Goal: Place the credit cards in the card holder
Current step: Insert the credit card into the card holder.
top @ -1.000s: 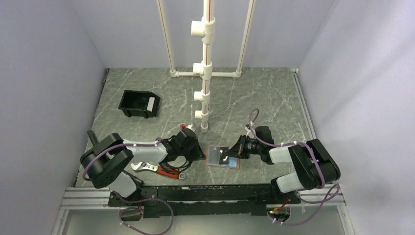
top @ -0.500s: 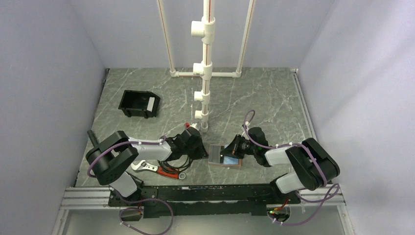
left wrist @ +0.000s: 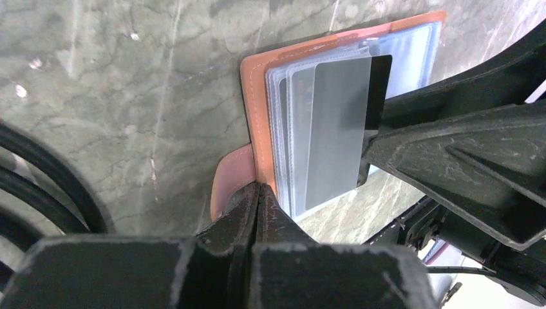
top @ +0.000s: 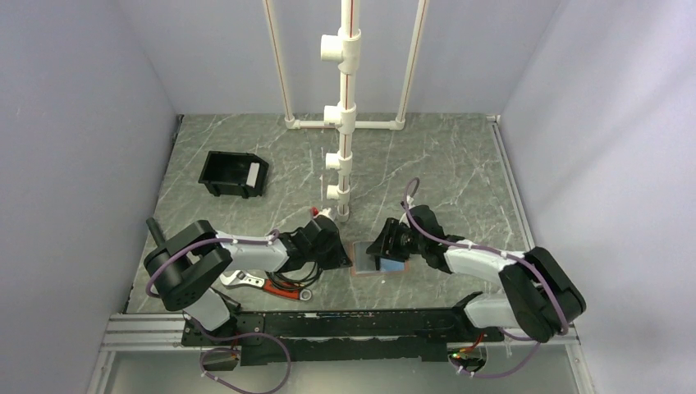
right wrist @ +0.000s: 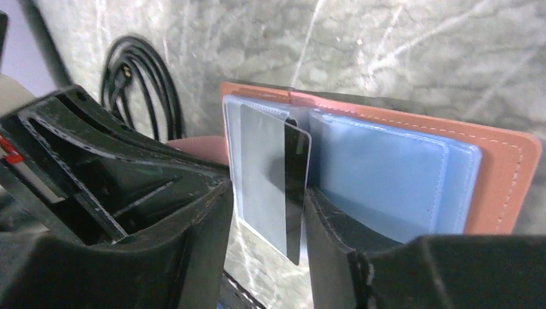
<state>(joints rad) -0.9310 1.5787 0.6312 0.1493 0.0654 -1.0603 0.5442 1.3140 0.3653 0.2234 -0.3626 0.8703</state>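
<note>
The card holder (top: 362, 258) lies spread open at the table's middle, with a brown rim (left wrist: 255, 109) and clear and light blue sleeves (right wrist: 386, 180). One grey credit card (left wrist: 335, 129) sits partly inside a clear sleeve, its dark end (right wrist: 297, 174) sticking out. My right gripper (top: 384, 245) stands open over the holder. Its fingers (right wrist: 193, 219) straddle the card's free end without pinching it. My left gripper (left wrist: 259, 190) is shut, its tips pressed against the brown rim beside the strap (left wrist: 230, 177). No other card shows.
A black open-topped bin (top: 234, 174) stands at the back left. A white pipe stand (top: 345, 123) rises just behind the holder. A red-handled tool and a coiled black cable (top: 287, 285) lie under the left arm.
My right gripper has opened and let go of the card, and has stayed over the holder. The left gripper has stayed shut at the rim.
</note>
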